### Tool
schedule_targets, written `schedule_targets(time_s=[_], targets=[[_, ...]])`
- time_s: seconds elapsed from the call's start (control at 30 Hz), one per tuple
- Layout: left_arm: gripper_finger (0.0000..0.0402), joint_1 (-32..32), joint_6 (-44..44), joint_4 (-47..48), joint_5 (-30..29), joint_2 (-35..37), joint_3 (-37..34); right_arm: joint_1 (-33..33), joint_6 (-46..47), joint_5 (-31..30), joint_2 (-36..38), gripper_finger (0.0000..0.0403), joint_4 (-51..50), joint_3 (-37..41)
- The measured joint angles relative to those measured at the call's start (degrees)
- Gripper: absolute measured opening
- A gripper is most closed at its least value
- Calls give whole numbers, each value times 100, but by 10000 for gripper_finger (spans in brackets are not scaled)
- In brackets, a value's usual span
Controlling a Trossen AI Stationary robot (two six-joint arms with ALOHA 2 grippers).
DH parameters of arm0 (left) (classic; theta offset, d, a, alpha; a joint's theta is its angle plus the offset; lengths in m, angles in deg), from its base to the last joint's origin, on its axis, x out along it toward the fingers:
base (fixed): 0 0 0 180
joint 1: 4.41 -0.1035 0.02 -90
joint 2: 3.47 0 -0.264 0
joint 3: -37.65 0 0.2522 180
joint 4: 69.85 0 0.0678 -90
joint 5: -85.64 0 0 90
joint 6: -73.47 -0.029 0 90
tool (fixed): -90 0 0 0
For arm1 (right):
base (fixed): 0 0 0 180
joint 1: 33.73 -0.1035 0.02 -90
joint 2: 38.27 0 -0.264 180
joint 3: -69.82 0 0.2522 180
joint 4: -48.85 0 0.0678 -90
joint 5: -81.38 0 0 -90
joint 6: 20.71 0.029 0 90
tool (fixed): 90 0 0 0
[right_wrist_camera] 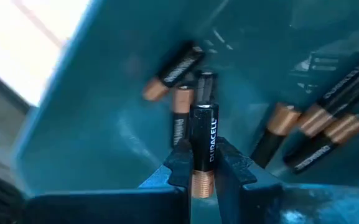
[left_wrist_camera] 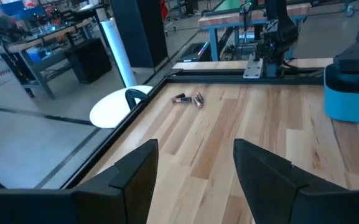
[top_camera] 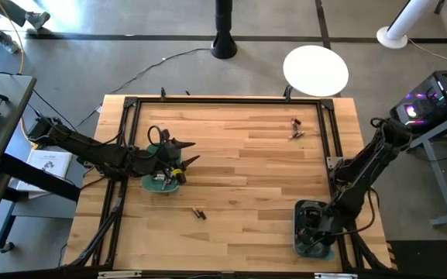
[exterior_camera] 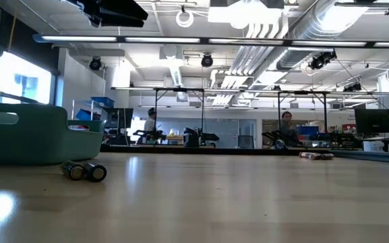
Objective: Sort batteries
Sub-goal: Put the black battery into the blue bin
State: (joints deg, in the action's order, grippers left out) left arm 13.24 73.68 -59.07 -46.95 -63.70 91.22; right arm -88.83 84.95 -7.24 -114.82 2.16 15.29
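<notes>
My right gripper [right_wrist_camera: 203, 167] is shut on a dark battery [right_wrist_camera: 205, 132] with a copper end, down over the right teal bin [top_camera: 310, 232]. Several dark copper-ended batteries [right_wrist_camera: 319, 134] lie on that bin's floor. My left gripper [top_camera: 190, 152] stands open above the left teal bin [top_camera: 161, 183], with nothing between its fingers [left_wrist_camera: 135, 171]. Two batteries [top_camera: 199, 212] lie on the wood near the front; the low view shows these batteries [exterior_camera: 85, 171] beside the left bin [exterior_camera: 25, 135]. A group of more than two batteries [top_camera: 295, 129] lies at the far right, and the left wrist view shows this group [left_wrist_camera: 189, 98]. My right gripper pinches the battery between its two fingers [right_wrist_camera: 180, 163], near its copper end [right_wrist_camera: 202, 182]. The fingers come from above, slanting down into the bin. The battery runs along the fingers and sticks out past their tips with its dark end foremost. I cannot tell whether it touches the bin's floor.
A black frame [top_camera: 223, 101] runs around the wooden table top. A white round disc [top_camera: 316, 70] stands on the floor beyond the far edge. Bare wood [top_camera: 246, 178] lies between the two bins.
</notes>
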Motion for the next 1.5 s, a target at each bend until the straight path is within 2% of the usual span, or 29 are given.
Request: schedule_targets(time_s=[0.23, 0.4, 0.53, 0.6, 0.73, 0.87, 0.9, 0.97, 1.1, 1.3, 1.5], targets=[[200, 0, 11, 9, 13, -2, 0, 31, -46, 121, 0, 83, -95, 137], [200, 0, 6, 23, 18, -2, 0, 31, 87, 225, 0, 109, -71, 137], [200, 0, -6, 59, 19, -2, 0, 43, 181, 834, 55, 124, -458, -57], [200, 0, -2, 60, 25, -2, 0, -11, 279, 881, 162, 126, -725, -427], [200, 0, 12, 60, 27, -2, 0, 23, -14, 301, 335, 127, -2048, -1599], [200, 0, 11, 58, 27, 0, 0, 344, -413, -1167, 348, 128, -4240, -2733], [200, 0, 10, 58, 27, 0, 0, 527, -523, -1560, 356, 128, -4872, -2886], [200, 0, 10, 80, 27, 0, 0, 1075, -730, -1959, 442, 128, -5770, -2999], [200, 0, -4, 189, 25, -69, 0, 2681, -2469, -2638, 1075, 129, -5053, -2419], [200, 0, -101, 188, 13, -243, 0, 5665, -5251, -2310, 1519, 129, -3668, -1301], [200, -4, -95, 159, 7, -278, 0, 8089, -7419, -1431, 1174, 143, -1726, -592]])
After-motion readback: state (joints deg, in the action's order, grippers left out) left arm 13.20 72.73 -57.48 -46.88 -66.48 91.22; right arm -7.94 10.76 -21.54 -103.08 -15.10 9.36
